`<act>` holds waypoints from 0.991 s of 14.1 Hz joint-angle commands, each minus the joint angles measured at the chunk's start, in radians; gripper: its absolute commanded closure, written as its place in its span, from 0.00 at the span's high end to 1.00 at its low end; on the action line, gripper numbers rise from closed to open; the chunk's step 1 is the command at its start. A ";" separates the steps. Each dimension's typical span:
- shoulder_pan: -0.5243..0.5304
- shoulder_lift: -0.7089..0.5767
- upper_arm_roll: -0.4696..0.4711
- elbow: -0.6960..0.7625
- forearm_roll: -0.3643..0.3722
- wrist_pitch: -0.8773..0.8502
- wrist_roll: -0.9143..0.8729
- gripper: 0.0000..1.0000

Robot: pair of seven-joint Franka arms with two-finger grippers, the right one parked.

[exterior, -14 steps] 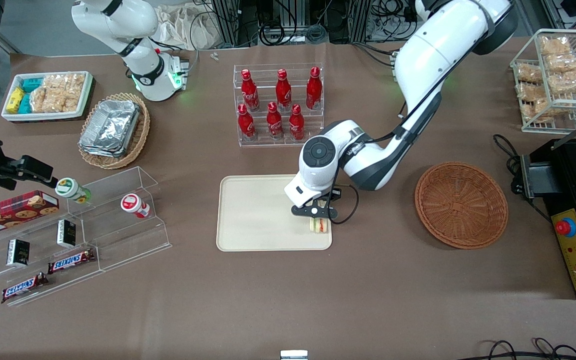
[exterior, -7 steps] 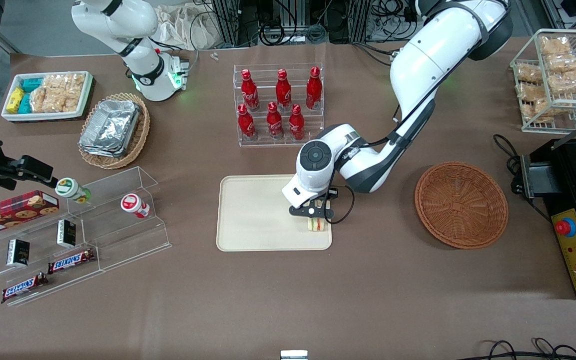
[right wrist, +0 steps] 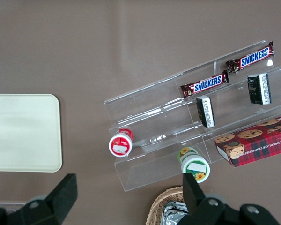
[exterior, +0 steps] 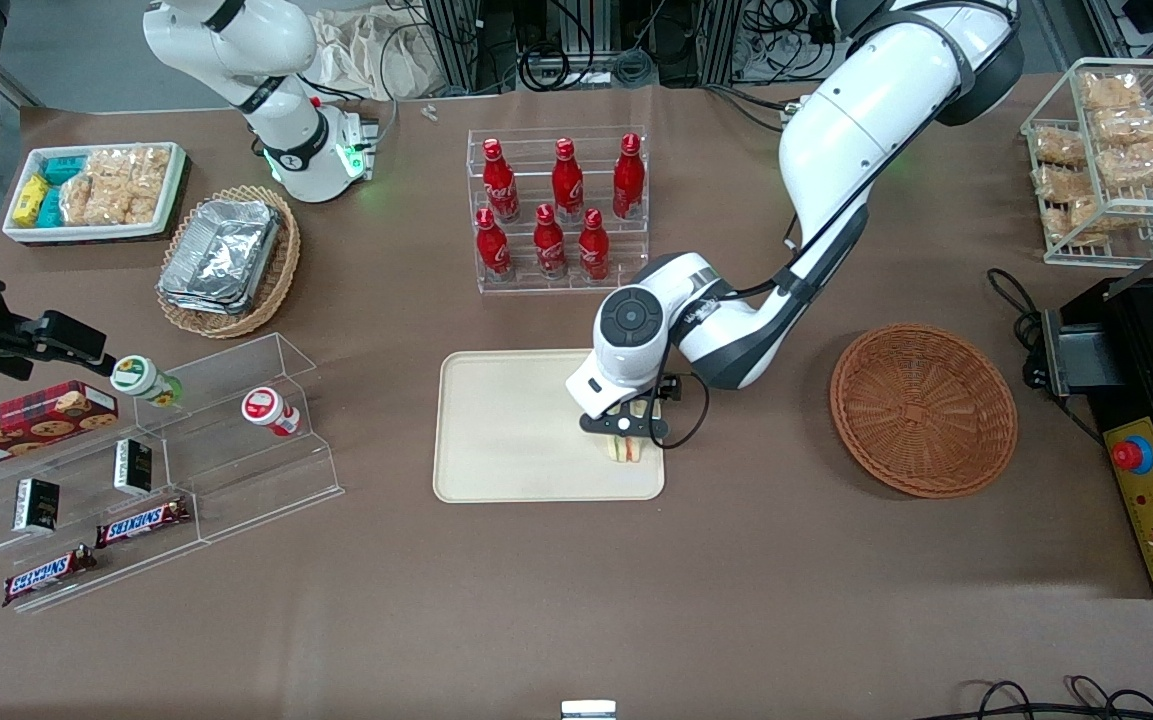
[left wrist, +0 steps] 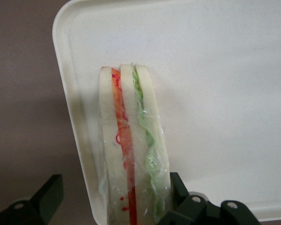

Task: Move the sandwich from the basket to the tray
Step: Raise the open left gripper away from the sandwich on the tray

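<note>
- Your gripper (exterior: 624, 433) hangs low over the tray (exterior: 506, 430), at the corner nearest the basket (exterior: 924, 408).
- Its fingers are spread, one touching the sandwich (left wrist: 131, 150), the other well apart, so nothing is clamped.
- The sandwich stands on edge on the tray, close to the rim; release looks done.
- Count: one sandwich, one tray, one empty basket.

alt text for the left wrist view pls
A clear-wrapped sandwich stands on edge on the cream tray, close to its rim, between the open gripper fingers. Brown table shows past the tray's rounded corner.
</note>
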 commanded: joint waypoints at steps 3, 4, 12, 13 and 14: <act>0.015 -0.191 -0.003 0.026 -0.021 -0.178 -0.014 1.00; 0.017 -0.245 -0.001 0.025 -0.024 -0.239 -0.008 1.00; 0.241 -0.444 -0.003 0.056 -0.139 -0.421 0.143 1.00; 0.282 -0.466 -0.006 0.057 -0.194 -0.457 0.211 1.00; 0.299 -0.506 -0.003 0.063 -0.249 -0.495 0.292 1.00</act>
